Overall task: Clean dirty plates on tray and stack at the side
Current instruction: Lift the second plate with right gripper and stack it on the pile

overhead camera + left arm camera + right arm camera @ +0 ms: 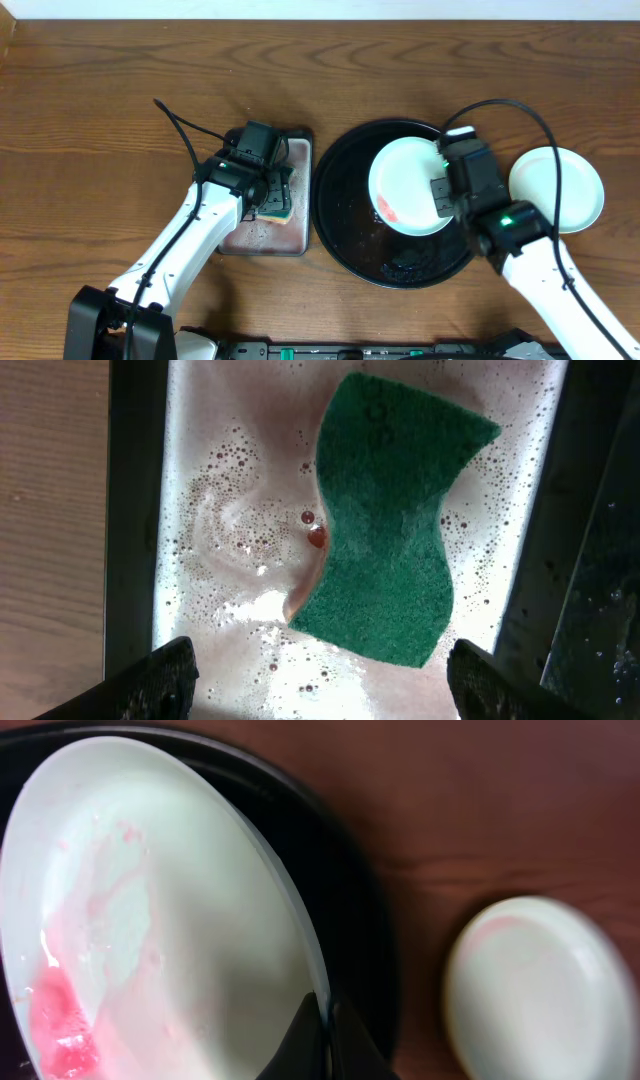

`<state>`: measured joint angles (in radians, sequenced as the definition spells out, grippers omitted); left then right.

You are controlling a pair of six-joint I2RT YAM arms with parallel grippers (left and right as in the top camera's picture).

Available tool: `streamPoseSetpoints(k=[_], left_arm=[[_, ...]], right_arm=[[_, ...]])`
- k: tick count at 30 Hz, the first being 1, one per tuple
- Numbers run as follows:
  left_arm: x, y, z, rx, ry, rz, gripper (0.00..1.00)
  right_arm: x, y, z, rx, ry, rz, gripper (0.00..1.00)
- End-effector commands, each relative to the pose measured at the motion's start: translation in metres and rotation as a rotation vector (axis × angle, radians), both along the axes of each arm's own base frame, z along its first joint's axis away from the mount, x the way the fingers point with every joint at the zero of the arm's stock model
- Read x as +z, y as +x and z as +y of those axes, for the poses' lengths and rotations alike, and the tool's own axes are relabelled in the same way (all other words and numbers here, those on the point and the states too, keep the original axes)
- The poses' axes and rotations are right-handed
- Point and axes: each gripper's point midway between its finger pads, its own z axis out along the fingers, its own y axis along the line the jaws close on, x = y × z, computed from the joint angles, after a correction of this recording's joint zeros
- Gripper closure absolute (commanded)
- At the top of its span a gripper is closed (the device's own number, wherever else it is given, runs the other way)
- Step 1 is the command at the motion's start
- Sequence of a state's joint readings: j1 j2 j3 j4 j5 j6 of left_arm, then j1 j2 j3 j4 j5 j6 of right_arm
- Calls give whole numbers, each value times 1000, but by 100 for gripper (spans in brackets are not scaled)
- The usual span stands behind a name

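A pale plate with a red sauce smear is held tilted in the air above the round black tray. My right gripper is shut on this plate's right rim, its fingertips pinching the thin edge. Another pale plate with a faint pink film rests on the bare wood to the right of the tray. My left gripper hangs open over the green sponge, with its fingers wide apart and touching nothing.
The sponge lies in foamy, pink-tinged water in a rectangular silver tray just left of the black tray. Droplets sit on the black tray's floor. Bare wood tabletop stretches to the far left and back.
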<state>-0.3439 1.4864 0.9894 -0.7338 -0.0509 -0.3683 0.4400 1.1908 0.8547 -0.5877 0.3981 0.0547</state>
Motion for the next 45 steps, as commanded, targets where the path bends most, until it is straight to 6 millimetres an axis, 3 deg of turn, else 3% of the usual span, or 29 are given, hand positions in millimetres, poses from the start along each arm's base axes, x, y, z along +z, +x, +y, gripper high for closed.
streamPoseSetpoints(k=[1, 15, 25, 38, 42, 45], left_arm=[[-3, -2, 2, -2, 7, 12, 19], [-2, 0, 1, -2, 3, 1, 19], [-2, 1, 1, -2, 3, 0, 18], [-2, 0, 1, -2, 3, 1, 18], [-2, 0, 1, -2, 3, 1, 18], [-2, 0, 1, -2, 3, 1, 18]], right_arm=[[35, 2, -13, -72, -194, -142, 99], [90, -16, 47, 135, -555, -375, 99], [117, -24, 58, 128, -671, -462, 99], [120, -22, 60, 119, -647, -480, 99], [104, -8, 57, 90, -451, -455, 99], [83, 3, 38, 6, -287, -393, 99]])
